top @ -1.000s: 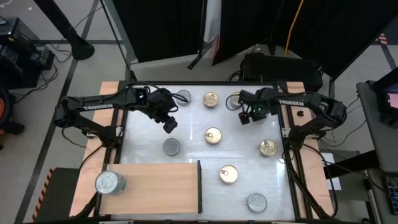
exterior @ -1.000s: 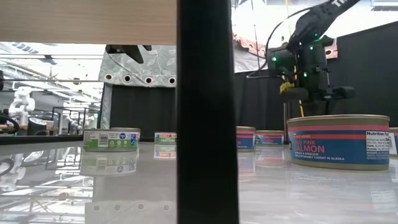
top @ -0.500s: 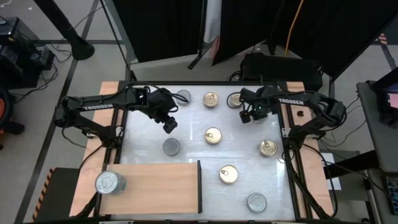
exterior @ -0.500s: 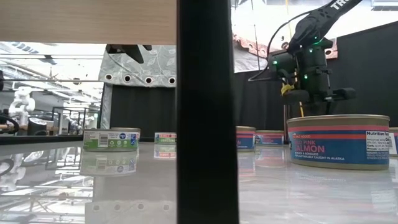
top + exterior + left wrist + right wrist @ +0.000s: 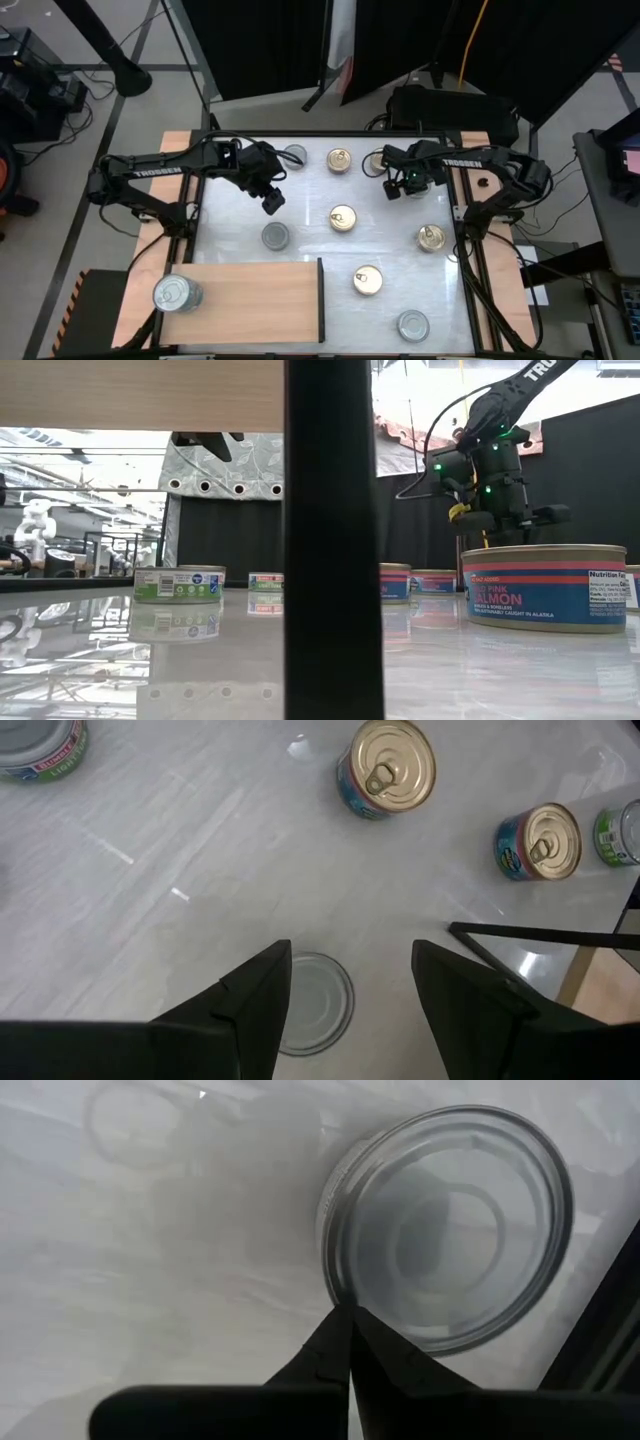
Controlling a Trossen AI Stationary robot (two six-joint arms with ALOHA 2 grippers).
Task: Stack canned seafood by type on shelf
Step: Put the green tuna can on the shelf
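- the left hand (image 5: 273,201) hangs over the rear left part of the white desk (image 5: 310,240), fingers (image 5: 262,1005) spread apart with nothing between them; a silver-lidded tin (image 5: 312,1015) lies on the desk below the gap.
- the right hand (image 5: 349,1320) hovers near the rear right of the desk with its fingers pressed together, gripping nothing, its tips over the near rim of a plain silver tin (image 5: 450,1225).
- the shelf (image 5: 255,298), a light-brown board with a dark edge, sits at the front left corner; one silver-lidded tin (image 5: 175,293) rests on its left end.
- gold pull-tab tins stand at rear centre (image 5: 340,159), mid-desk (image 5: 343,217), right (image 5: 431,237) and front centre (image 5: 367,280).
- further silver tins sit near the rear left (image 5: 294,155) and at the front right (image 5: 412,325).
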